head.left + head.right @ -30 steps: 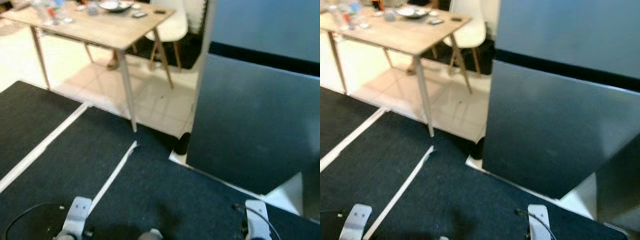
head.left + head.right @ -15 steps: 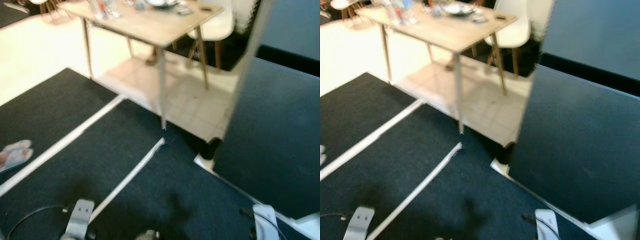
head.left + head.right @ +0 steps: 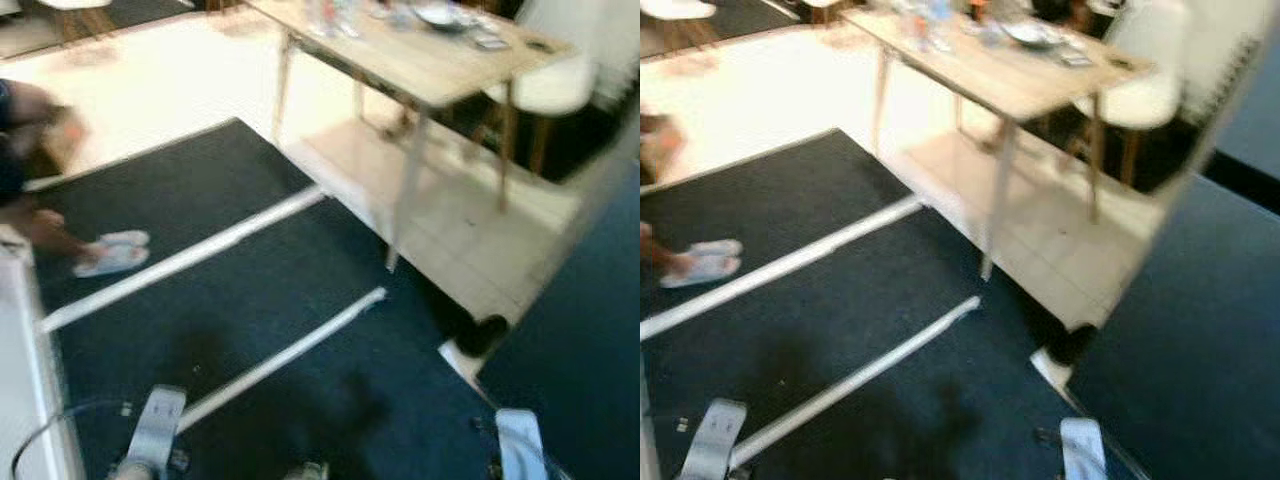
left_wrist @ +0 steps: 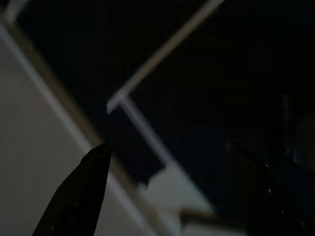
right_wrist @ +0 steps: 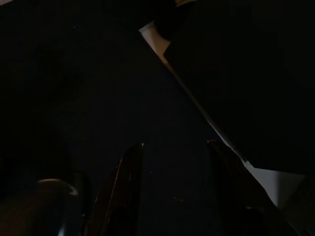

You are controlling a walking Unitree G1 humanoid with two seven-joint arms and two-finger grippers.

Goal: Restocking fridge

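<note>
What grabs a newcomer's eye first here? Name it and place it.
The wooden table at the top, cluttered with dishes, with a white chair behind it. Next, the dark fridge on the right and the white stripes across the dark carpet. At the left edge, a person's foot in a sandal.

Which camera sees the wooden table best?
The right eye view: the wooden table shows its whole top, the dishes on it and its thin legs. The left eye view shows the same table nearer the top edge. The wrist views are dark and look down at the carpet.
</note>
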